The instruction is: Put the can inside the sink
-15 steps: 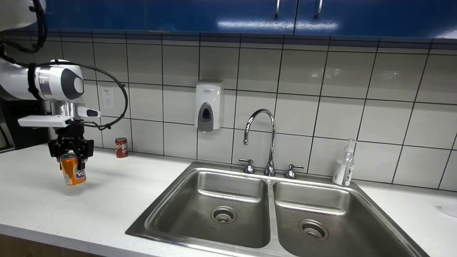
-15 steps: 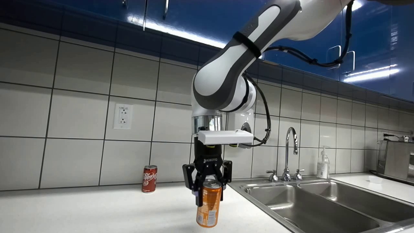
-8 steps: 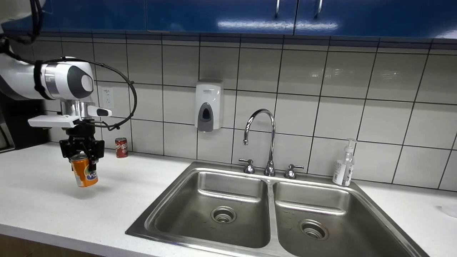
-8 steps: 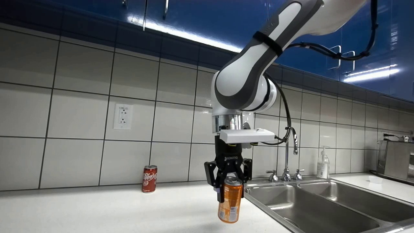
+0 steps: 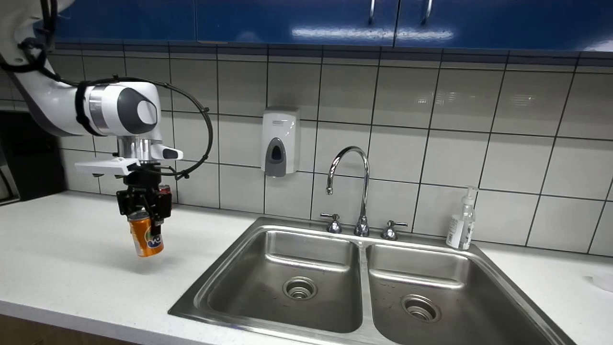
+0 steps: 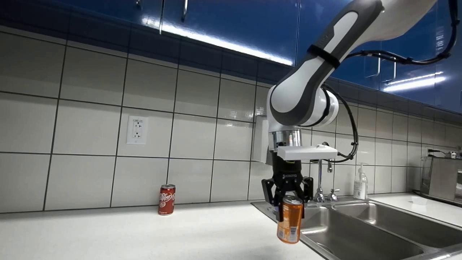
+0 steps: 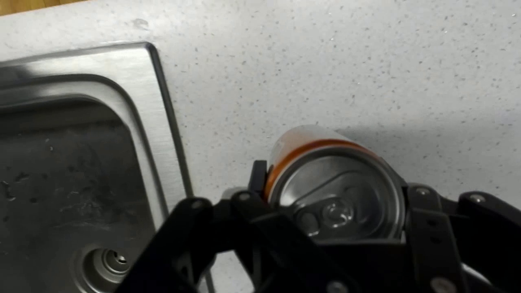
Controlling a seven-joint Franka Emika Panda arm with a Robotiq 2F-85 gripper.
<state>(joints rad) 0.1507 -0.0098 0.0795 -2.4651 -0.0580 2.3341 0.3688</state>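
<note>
In an exterior view, bare bench (image 5: 191,239) lies between the hand (image 5: 144,227) and the left edge of the sink (image 5: 217,268); the front of the left bowl (image 5: 258,303) is free from above. At mid-frame the faucet (image 5: 366,191) arches up from the back; a pump bottle (image 5: 461,224) stands at right; blue cabinets (image 5: 297,21) cap the top.

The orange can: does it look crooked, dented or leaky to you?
A bit crooked: the orange can leans in the gripper above the counter instead of hanging straight. No dent or leak shows on the parts in view.
</note>
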